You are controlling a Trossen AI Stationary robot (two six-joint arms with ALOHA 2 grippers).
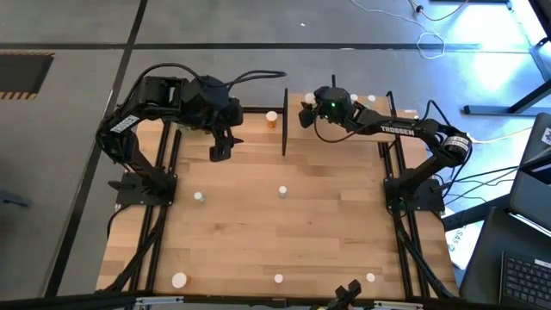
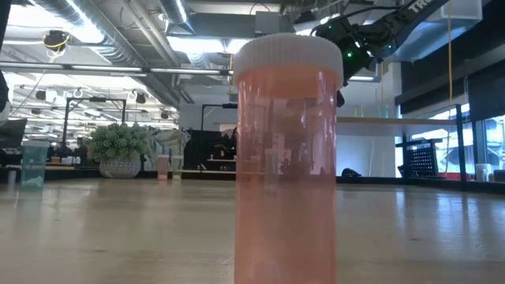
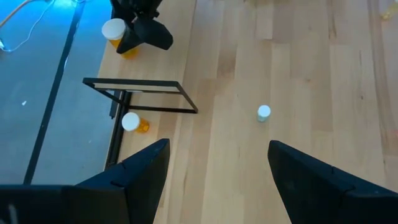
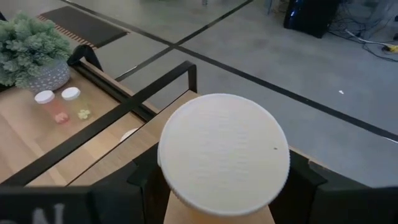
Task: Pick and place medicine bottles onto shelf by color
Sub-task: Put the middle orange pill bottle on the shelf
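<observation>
Seemingly early on, the right gripper clamps 1 white-capped bottle over the shelf, the left gripper hangs wide and empty beside it, and several bottles wait scattered on the table.

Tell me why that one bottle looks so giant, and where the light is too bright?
Low view: the pink-red bottle stands right against the lens, so it towers; ceiling lights glare white behind it. High view: bright bluish glare on the floor at the top right. Right wrist view: a white cap looms large at the centre.
</observation>
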